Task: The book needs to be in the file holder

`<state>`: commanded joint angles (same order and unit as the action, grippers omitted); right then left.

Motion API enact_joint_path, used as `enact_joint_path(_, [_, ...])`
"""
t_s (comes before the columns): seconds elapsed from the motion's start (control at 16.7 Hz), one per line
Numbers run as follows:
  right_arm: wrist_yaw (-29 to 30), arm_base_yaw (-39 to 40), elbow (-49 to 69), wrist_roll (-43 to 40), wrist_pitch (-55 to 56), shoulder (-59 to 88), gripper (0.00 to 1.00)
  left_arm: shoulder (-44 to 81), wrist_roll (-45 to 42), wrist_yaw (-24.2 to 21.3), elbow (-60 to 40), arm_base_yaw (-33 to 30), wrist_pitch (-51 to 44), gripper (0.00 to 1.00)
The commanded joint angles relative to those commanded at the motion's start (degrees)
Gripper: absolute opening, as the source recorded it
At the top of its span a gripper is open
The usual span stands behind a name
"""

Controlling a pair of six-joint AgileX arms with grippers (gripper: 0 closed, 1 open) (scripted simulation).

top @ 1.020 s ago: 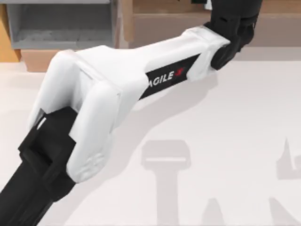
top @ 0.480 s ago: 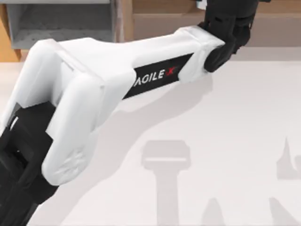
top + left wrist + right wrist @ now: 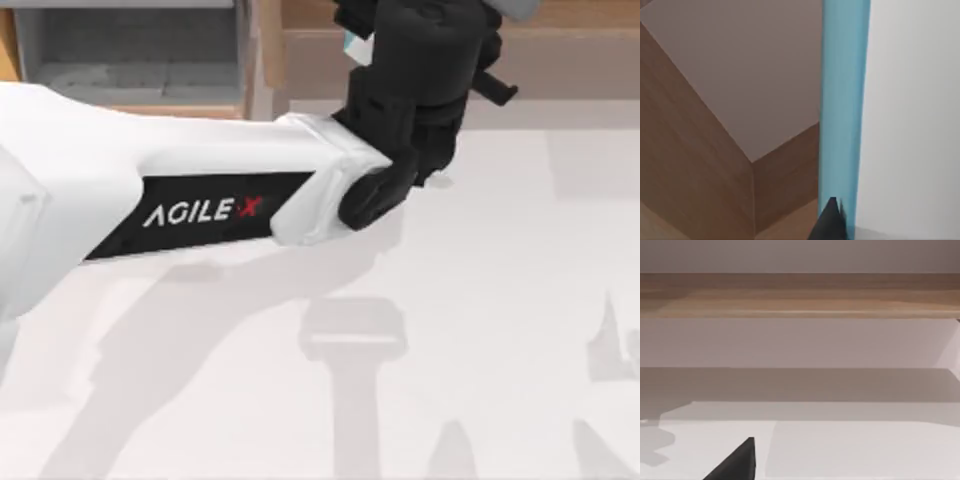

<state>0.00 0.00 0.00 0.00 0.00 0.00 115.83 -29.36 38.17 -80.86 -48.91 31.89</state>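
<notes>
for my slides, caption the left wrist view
Left tool grips the upright teal-blue book beside the brown wooden shelf.

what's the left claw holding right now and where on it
The left claw grips the book along its thin teal edge, a fingertip pressed to it. Which end of the book cannot be told.

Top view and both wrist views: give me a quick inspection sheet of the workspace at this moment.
Surface: white table, arm shadows on it.
Job's things: book, teal-blue, upright in the left gripper, in front of the brown wooden shelf; file holder, grey, at the table's back left, no book in it.
Clutter: nothing seen.
Grippers: left gripper shut on the book; right gripper, low over the table facing the shelf.
Cables: nothing seen.
Surroundings: shelf along the back.
</notes>
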Motion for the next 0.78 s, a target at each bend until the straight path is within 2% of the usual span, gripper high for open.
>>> enact_joint_path(0.36, [0.0,0.0,0.0,0.0,0.0,0.0,1.0,-15.89,-20.03,-9.14,27.56,3.35,5.37,0.0])
enact_joint_path(0.6, [0.0,0.0,0.0,0.0,0.0,0.0,1.0,-21.27,-33.34,-15.3,40.76,11.07,7.85,0.0])
enact_joint_path(0.78, [0.0,0.0,0.0,0.0,0.0,0.0,1.0,-22.64,-42.22,-19.2,45.66,19.07,9.4,0.0])
